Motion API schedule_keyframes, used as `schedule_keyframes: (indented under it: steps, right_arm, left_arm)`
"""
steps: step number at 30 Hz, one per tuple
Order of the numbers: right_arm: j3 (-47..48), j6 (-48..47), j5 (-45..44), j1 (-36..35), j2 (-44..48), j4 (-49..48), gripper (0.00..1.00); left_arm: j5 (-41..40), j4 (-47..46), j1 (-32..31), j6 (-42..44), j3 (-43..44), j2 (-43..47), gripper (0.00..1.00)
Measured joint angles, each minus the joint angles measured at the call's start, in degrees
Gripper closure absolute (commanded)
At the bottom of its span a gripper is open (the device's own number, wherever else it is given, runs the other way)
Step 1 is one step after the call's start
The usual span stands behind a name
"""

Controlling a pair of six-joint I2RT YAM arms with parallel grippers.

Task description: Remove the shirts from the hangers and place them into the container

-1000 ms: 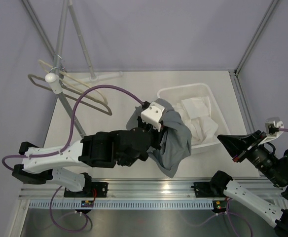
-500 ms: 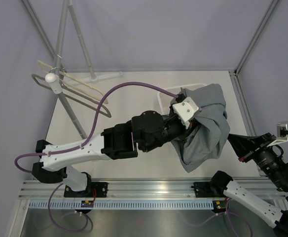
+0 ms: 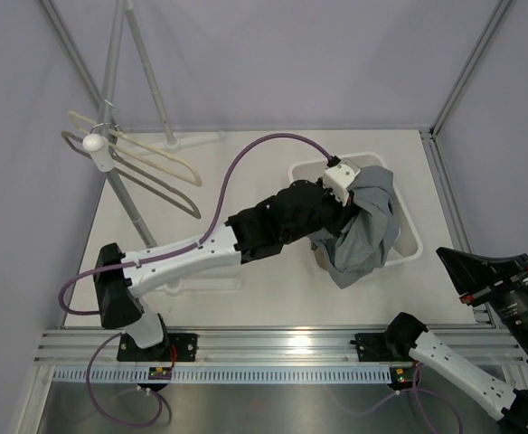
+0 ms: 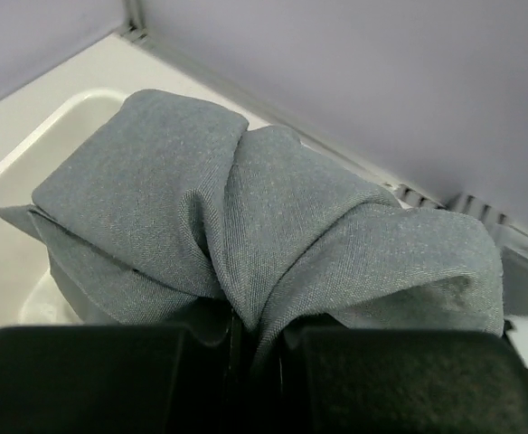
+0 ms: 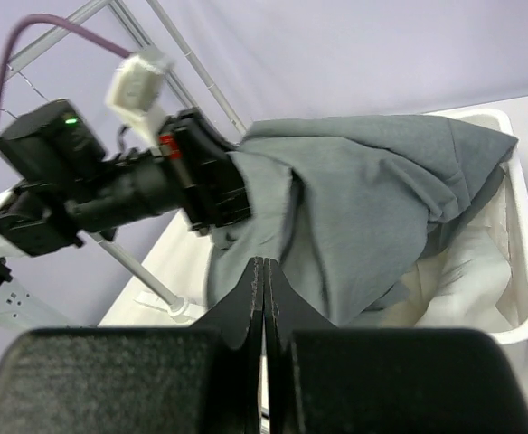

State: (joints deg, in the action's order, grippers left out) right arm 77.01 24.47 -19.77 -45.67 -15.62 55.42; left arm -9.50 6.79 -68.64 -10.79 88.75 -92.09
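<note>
Desk (image 3: 273,294) carries everything here, with a metal rack (image 3: 128,208) standing at its far left corner. The left arm (image 3: 201,253) stretches across it from the near left toward the far right. There the grey-green shirt (image 3: 368,226) hangs in a bunch over the white basket (image 3: 410,242), which sits by the right edge. Most of the cloth is above or inside the basket, while one fold droops over its near rim toward the desk. A white shirt (image 5: 472,258) already lies in the basket underneath. A bare wooden hanger (image 3: 151,152) hangs on the rack. The left gripper (image 4: 255,339) is clamped on a fold of the grey-green shirt. The right gripper (image 5: 262,271), off the near right corner, has its jaws pressed together on nothing. I judge the task nearly finished: both shirts look free of hangers, and what remains is to let go of the grey-green one and get its trailing fold inside.
</note>
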Motion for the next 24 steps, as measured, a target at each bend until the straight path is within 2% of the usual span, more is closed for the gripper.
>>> schedule_keyframes:
  steps: [3,7,12,16,20,24]
  right_arm:
    - [-0.5,0.0,0.7,0.7,0.0,-0.1,1.00]
    - [-1.2,0.0,1.5,1.3,0.0,-0.2,1.00]
    - [-1.5,0.0,2.5,1.6,0.0,-0.2,1.00]
    - [-1.7,0.0,2.8,1.8,0.0,-0.2,1.00]
    - [-2.2,0.0,2.9,1.9,0.0,-0.7,1.00]
    - [-2.9,0.4,3.5,1.9,0.0,-1.6,1.00]
  left_arm:
    - [-0.4,-0.4,3.0,-0.3,1.0,-4.9,1.00]
    - [-0.4,0.6,5.1,-0.3,7.5,-14.7,1.00]
    - [-0.3,6.5,7.4,-2.5,20.0,-27.5,0.99]
    - [-0.6,13.8,9.9,-7.8,29.7,-35.9,0.98]
    - [-0.7,18.5,11.8,-15.5,28.1,-37.4,0.96]
    - [0.3,19.8,13.0,-21.7,24.0,-37.4,0.89]
